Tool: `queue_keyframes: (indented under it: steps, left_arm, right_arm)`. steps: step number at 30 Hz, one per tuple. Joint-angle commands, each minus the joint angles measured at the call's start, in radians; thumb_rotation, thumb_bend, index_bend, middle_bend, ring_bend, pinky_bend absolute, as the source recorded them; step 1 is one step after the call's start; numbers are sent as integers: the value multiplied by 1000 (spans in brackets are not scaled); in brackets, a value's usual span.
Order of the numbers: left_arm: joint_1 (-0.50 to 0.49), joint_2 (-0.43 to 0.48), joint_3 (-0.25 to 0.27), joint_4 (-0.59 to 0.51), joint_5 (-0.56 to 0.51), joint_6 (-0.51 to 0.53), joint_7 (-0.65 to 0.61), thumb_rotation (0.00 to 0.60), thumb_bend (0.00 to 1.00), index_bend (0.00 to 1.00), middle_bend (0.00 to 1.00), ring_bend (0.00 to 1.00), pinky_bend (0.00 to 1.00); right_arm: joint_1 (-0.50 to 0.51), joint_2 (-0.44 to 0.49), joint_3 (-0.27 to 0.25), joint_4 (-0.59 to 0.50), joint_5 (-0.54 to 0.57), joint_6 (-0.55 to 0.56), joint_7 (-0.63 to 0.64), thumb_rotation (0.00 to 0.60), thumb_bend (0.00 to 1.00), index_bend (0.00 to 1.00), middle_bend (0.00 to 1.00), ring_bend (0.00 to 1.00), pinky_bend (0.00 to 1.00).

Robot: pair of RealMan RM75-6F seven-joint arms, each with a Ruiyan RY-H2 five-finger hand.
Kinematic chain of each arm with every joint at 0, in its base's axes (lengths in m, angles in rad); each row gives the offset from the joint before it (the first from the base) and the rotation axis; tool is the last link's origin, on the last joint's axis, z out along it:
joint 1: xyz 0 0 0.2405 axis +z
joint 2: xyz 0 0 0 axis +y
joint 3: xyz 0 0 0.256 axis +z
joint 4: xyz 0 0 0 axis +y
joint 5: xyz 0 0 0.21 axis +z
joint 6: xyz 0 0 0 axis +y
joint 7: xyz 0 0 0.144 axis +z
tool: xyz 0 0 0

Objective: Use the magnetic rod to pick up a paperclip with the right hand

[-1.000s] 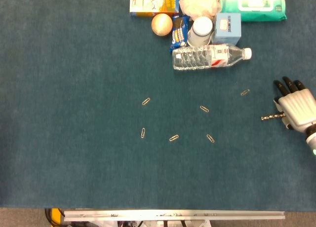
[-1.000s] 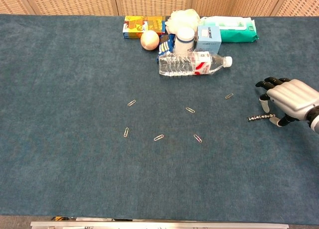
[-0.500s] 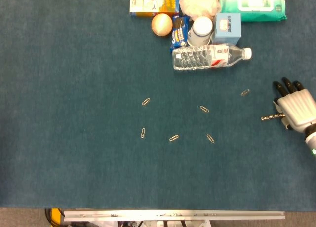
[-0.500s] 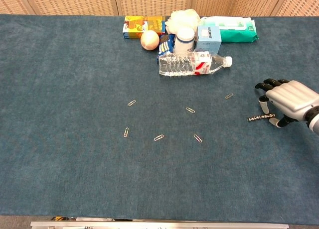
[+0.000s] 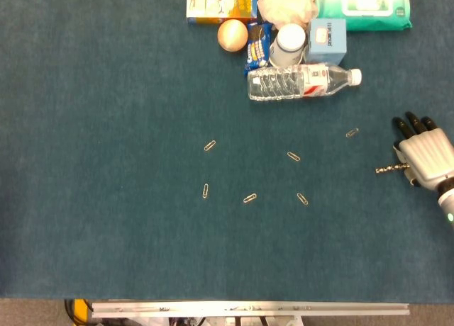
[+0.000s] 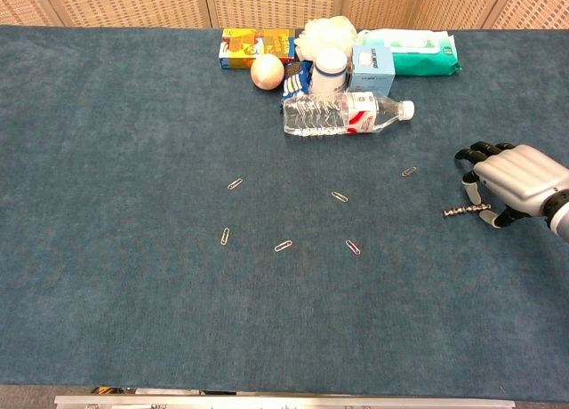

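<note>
- My right hand (image 5: 426,158) sits at the far right of the blue table (image 5: 106,198), knuckles up. Its fingers are curled down over the end of the magnetic rod (image 5: 389,170). It looks like a grip, though the palm hides the actual contact in the head view.
- The rod pokes out of the hand toward the left, roughly level, with its tip well short of any clip.
- The chest view is the useful one here: it shows the dark fingertips (image 6: 472,150) bent down toward the cloth and the thumb side under the rod. The head view only gives me the back of the hand.
- The nearest paperclip (image 5: 352,132) lies up and left of the hand, clear of the rod. Five more paperclips (image 5: 250,198) are scattered mid-table.
- At the back there's a water bottle (image 5: 303,81) on its side, an orange ball (image 5: 232,35), a white jar (image 5: 290,44), a light blue box (image 5: 328,40) and a green wipes pack (image 5: 363,7).
- Only the chest view shows the wicker panel wall (image 6: 267,0) behind the table.
- My left hand doesn't show in either view.
</note>
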Motion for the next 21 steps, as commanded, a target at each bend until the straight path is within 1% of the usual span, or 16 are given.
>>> queue_keyframes:
  steps: [1, 13, 21]
  left_arm:
    - [0, 0, 0, 0, 0, 0, 0, 600, 223, 576, 469, 573, 833]
    - [-1, 0, -1, 0, -1, -1, 0, 600, 223, 576, 469, 573, 833]
    - [2, 3, 0, -2, 1, 3, -6, 600, 223, 576, 469, 573, 833]
  right_arm:
    - [0, 2, -1, -3, -1, 2, 1, 600, 321, 599, 118, 0, 159]
    - [-4, 36, -4, -52, -31, 39, 19, 600, 323, 616, 121, 0, 159]
    - [-3, 56, 2, -87, -50, 63, 25, 600, 324, 616, 122, 0, 159]
